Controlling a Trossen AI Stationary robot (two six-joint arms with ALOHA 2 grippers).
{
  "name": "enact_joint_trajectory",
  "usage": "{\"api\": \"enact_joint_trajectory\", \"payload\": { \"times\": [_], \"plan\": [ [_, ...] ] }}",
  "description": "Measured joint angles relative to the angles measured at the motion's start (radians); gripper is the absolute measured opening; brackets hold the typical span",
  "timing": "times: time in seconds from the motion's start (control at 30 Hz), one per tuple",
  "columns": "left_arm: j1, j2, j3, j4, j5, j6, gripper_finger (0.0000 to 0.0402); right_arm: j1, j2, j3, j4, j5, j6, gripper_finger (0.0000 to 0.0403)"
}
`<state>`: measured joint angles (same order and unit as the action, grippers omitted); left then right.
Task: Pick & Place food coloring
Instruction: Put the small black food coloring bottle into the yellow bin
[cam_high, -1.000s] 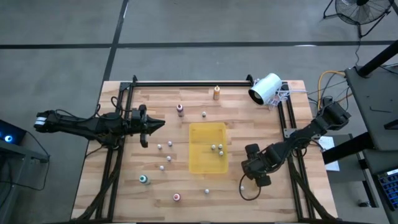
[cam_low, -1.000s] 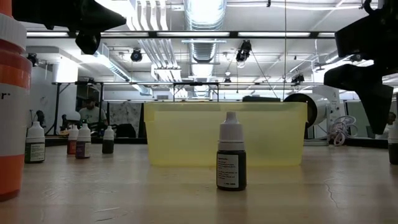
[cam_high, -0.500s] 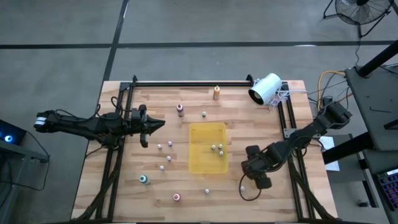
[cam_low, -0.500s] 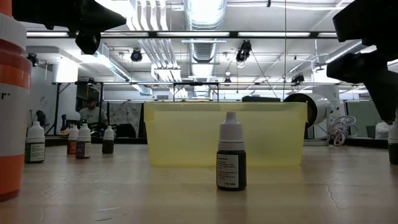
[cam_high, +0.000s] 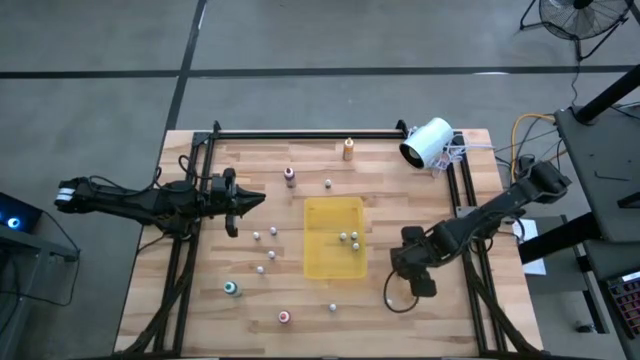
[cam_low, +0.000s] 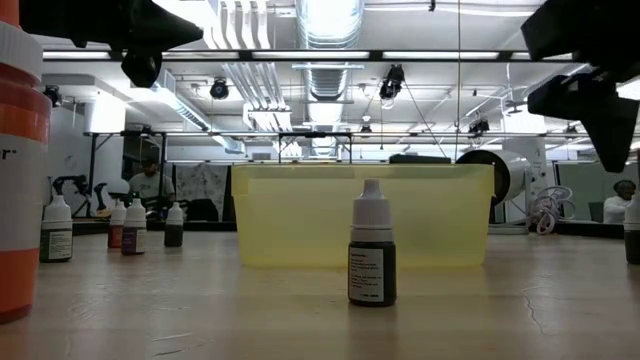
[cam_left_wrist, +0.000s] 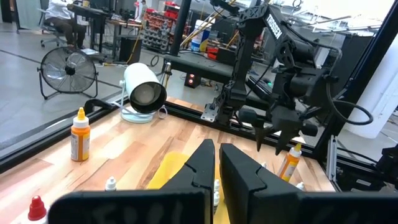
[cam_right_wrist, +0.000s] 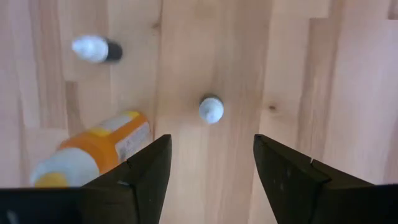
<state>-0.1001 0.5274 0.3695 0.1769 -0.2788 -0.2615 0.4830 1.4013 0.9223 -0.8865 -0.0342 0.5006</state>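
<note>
The right hand (cam_high: 401, 272) hangs over the wooden tabletop (cam_high: 190, 300), just beside the yellow tray (cam_high: 334, 237) on its right. Its fingers (cam_right_wrist: 291, 180) are partly open and hold nothing. In the right wrist view a small white-capped bottle (cam_right_wrist: 211, 109) stands on the wood between and ahead of the two fingers, apart from both. Another small bottle (cam_right_wrist: 94, 50) and a larger orange bottle (cam_right_wrist: 96, 151) lie near it.

The left hand (cam_high: 240, 203) waits over the left part of the tabletop with its fingers (cam_left_wrist: 200, 167) closed together on nothing.

The food coloring bottles (cam_high: 263, 236) are scattered over the tabletop. A few small ones (cam_high: 348, 238) are inside the tray. An orange-topped bottle (cam_high: 348, 149) stands near the far rail and a maroon-topped one (cam_high: 289, 176) beside it, while a teal-topped one (cam_high: 230, 288) and a pink-topped one (cam_high: 284, 317) stand toward the near edge. A white cylinder (cam_high: 427, 142) lies at the far right corner.
</note>
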Motion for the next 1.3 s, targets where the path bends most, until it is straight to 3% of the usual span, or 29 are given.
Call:
{"api": "enact_joint_trajectory", "payload": {
  "times": [0.17, 0.27, 0.67, 0.9, 1.3],
  "plan": [
    [0.0, 0.0, 0.0, 0.0, 0.0, 0.0, 0.0, -0.053, -0.001, 0.022, -0.021, -0.031, 0.153, 0.0219],
    [0.0, 0.0, 0.0, 0.0, 0.0, 0.0, 0.0, -0.074, 0.004, 0.029, -0.022, -0.065, 0.33, 0.0219],
    [0.0, 0.0, 0.0, 0.001, 0.0, 0.0, 0.0, -0.075, 0.015, 0.021, -0.022, -0.072, 0.864, 0.0219],
    [0.0, 0.0, 0.0, 0.001, 0.0, 0.0, 0.0, -0.07, 0.032, 0.021, -0.015, -0.07, 0.963, 0.0219],
    [0.0, 0.0, 0.0, 0.002, 0.0, 0.0, 0.0, -0.046, 0.146, 0.02, 0.084, -0.079, 0.986, 0.0219]
  ]
}}
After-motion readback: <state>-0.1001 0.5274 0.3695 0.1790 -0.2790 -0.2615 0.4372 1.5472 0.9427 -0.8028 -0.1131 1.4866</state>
